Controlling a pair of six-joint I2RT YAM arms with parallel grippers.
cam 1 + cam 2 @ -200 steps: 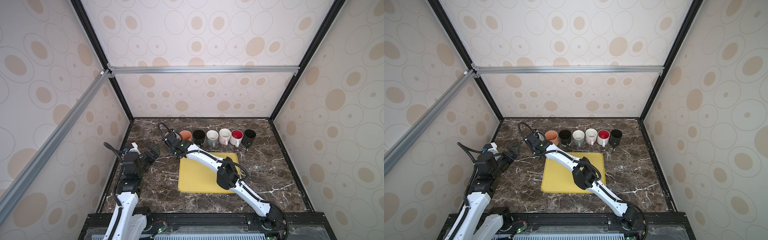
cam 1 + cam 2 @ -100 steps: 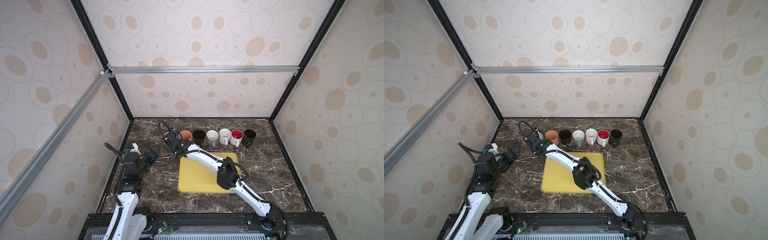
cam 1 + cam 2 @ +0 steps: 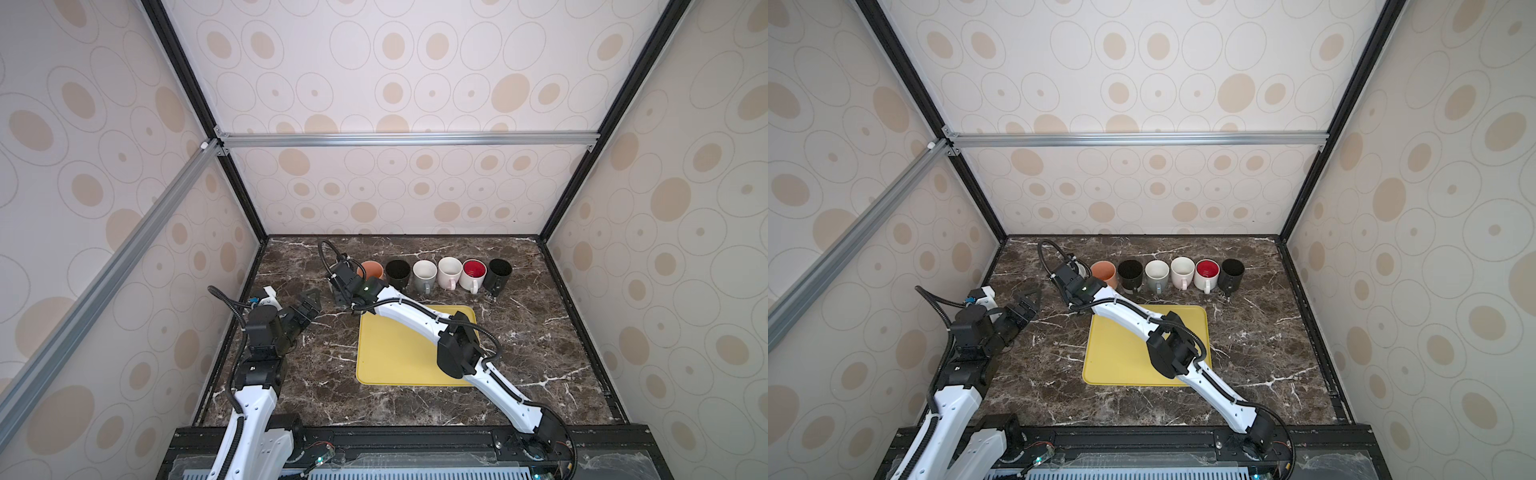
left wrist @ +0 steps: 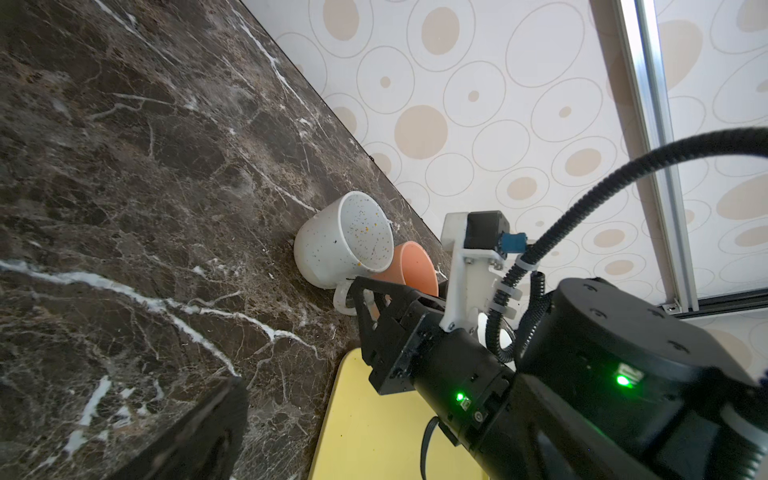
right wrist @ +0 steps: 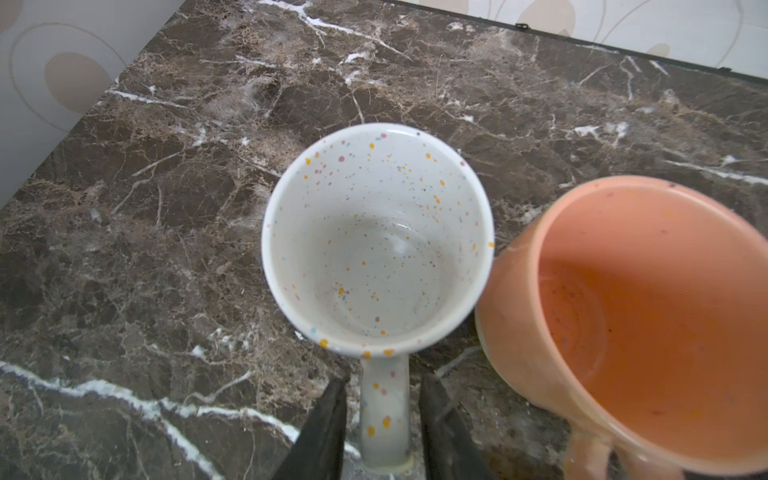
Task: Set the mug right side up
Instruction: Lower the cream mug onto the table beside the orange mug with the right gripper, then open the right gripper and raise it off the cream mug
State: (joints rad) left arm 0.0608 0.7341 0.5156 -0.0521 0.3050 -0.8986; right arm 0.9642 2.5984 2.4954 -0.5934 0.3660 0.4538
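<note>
White speckled ceramic mug (image 5: 376, 241) is standing upright on the dark marble tabletop (image 5: 166, 208), just beside the peach-orange ceramic mug (image 5: 648, 316) at the row's left end. The right gripper (image 5: 384, 380) is straddling its handle, jaws slightly apart, gaps showing on both sides. The left gripper (image 3: 311, 301) is hovering wide open, well apart.

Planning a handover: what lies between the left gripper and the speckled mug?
Only bare marble tabletop, from left gripper to speckled mug; the left wrist view shows it.
</note>
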